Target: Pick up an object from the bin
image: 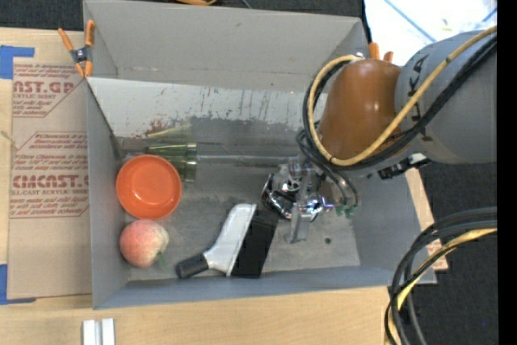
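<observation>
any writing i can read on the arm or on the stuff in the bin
"KA": dark letters on the grey arm link; the rest of the word cannot be read.
No text on the orange bowl, the pinkish fruit or the black and white tool.

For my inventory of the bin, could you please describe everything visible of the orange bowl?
The orange bowl is round, glossy, plastic-looking and whole. It sits level on the floor of the bin by the view's left wall, with a pinkish fruit close by its near edge and a clear greenish item at its far rim.
</observation>
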Robot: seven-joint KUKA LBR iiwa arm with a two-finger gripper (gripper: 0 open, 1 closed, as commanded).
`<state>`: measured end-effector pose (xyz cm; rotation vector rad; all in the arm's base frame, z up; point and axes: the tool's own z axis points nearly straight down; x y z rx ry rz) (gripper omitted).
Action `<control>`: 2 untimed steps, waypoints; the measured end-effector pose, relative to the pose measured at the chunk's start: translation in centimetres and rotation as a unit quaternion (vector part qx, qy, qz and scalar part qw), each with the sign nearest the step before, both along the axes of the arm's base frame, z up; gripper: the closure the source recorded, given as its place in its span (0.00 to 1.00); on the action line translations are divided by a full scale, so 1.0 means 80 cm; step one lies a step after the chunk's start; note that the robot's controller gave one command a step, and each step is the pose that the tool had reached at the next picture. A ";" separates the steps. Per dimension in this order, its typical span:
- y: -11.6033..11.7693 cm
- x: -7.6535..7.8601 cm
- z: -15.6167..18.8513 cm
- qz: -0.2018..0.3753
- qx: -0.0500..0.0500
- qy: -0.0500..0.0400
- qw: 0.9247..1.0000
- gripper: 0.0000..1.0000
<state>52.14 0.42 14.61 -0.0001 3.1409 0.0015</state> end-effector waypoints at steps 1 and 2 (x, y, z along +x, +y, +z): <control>0.000 0.000 0.000 0.000 0.000 0.000 1.000 0.00; 0.040 0.037 -0.070 0.229 0.001 -0.001 0.974 1.00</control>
